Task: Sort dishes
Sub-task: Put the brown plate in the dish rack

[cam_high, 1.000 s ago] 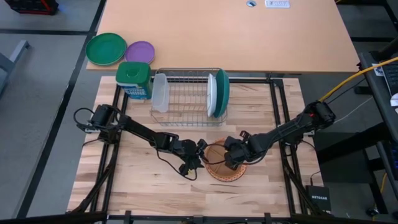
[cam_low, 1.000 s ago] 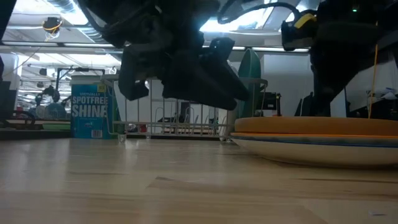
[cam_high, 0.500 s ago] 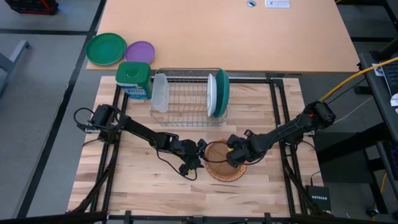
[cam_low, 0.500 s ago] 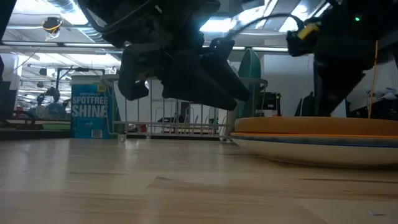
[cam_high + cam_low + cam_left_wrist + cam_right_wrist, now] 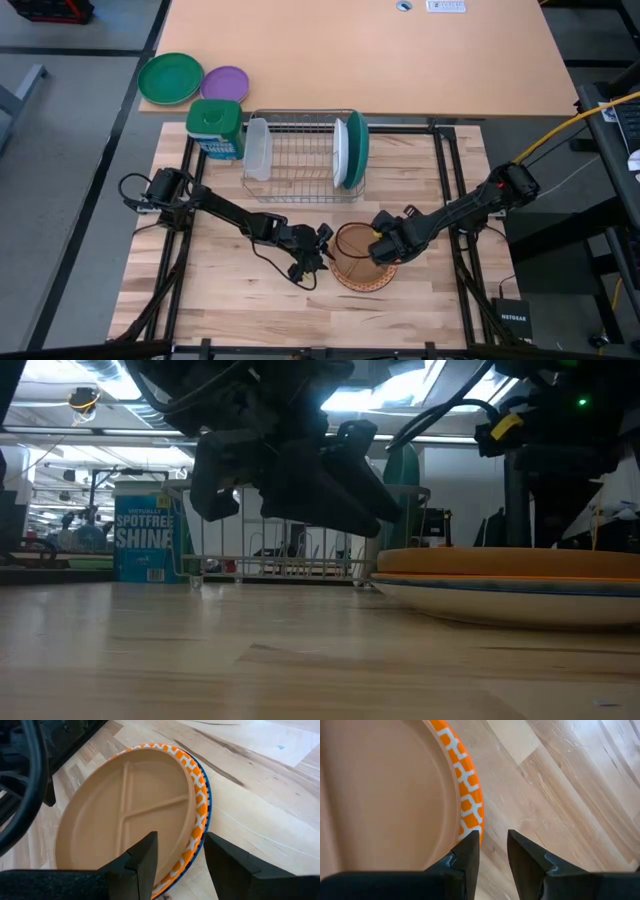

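Note:
The brown divided plate (image 5: 352, 255) lies on the orange patterned plate (image 5: 362, 284) at the table's near middle; both also show in the low view (image 5: 510, 563). My left gripper (image 5: 322, 250) is open at their left rim. In its wrist view (image 5: 180, 865) one finger stands over the brown plate (image 5: 125, 820) and the other beyond the orange rim (image 5: 201, 805). My right gripper (image 5: 383, 248) is open a little over the right rim (image 5: 469, 805). The white plate (image 5: 341, 152) and the teal plate (image 5: 357, 148) stand on edge in the wire rack (image 5: 300, 155).
A white container (image 5: 257, 150) stands at the rack's left end, with a green-lidded box (image 5: 215, 128) beside it. A bright green plate (image 5: 170, 78) and a purple plate (image 5: 225, 83) lie on the tan table beyond. Bare wood lies near left and right of the plates.
My right gripper has gone toward the table's right edge, from over the middle of the brown plate to its right rim, so more of the plate shows. The plates and my left gripper have kept still.

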